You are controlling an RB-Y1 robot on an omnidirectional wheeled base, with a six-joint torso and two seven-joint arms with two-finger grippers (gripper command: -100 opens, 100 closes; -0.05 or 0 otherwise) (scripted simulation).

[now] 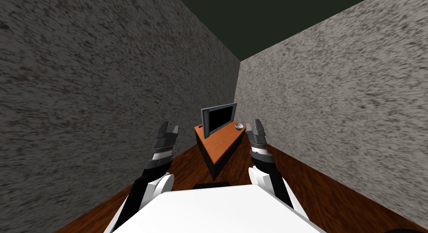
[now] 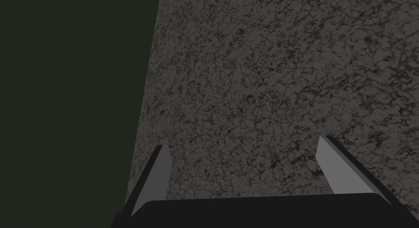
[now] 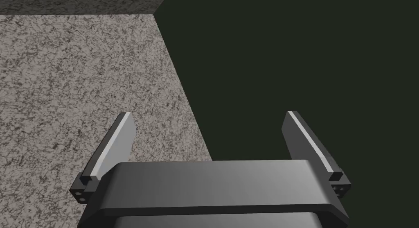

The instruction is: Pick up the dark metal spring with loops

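The left tool point(image 1: 170, 126) and right tool point(image 1: 254, 124) are hovering spread and empty, while the spring point(image 1: 223, 142), seemingly that tiny speck on the orange tabletop point(image 1: 217, 155) before the screen point(image 1: 219, 119), is probably handling light, stiff and roll-prone, so pinching across its coils is looking safest.

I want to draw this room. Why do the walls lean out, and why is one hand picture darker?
Head view: the wide lens splays the walls outward and tilts the table. Left wrist view: dim light, the open left gripper looks dull. Right wrist view: brighter, the open right gripper has shiny finger edges.
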